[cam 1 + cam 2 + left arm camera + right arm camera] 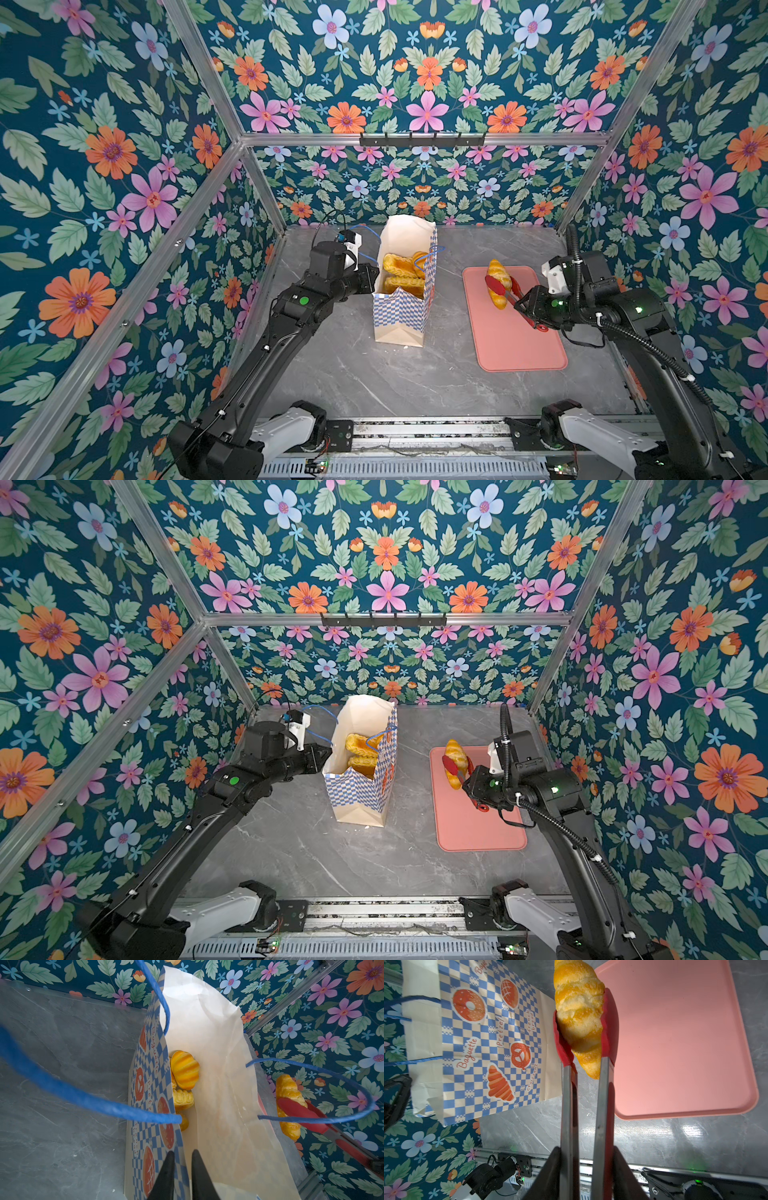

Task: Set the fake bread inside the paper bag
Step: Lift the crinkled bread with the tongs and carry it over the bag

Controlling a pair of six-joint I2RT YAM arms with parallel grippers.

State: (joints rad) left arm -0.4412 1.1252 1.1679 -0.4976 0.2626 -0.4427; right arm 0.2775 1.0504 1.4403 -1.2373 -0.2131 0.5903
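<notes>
The right gripper (586,1150) has its fingers clenched on the 2 metal arms of the tongs (600,1105), and the squeeze presses the red tips against both sides of a glossy golden piece of fake bread (579,1012). The grip sits far back on the tongs, which gives reach, so the arm can probably stay clear of the bag's rim. In a top view that piece (496,270) hangs over the far left part of the pink tray (519,345), apparently lifted off it, with its long axis at a clear angle to the tongs. Held that way, it may need a turn to slip narrow end first into a tall opening.

The paper bag (399,316) stands upright on the tabletop (374,382), just left of the tray, with its mouth open. At least 3 yellow pieces (185,1070) already lie at its bottom, and they also show through the mouth in both top views. No other bread shows on the tray, so this looks like the last piece.

The left gripper (182,1152) is at the bag's left wall. One finger is outside on the checker print and the other inside against the cream paper. A narrow gap shows between them, and I cannot tell whether they pinch the paper yet. The position makes sense, because a light bag with soft walls needs steadying and its mouth held wide. The blue cord handle (342,1076) loops over the side the bread must cross and could snag the tongs.
</notes>
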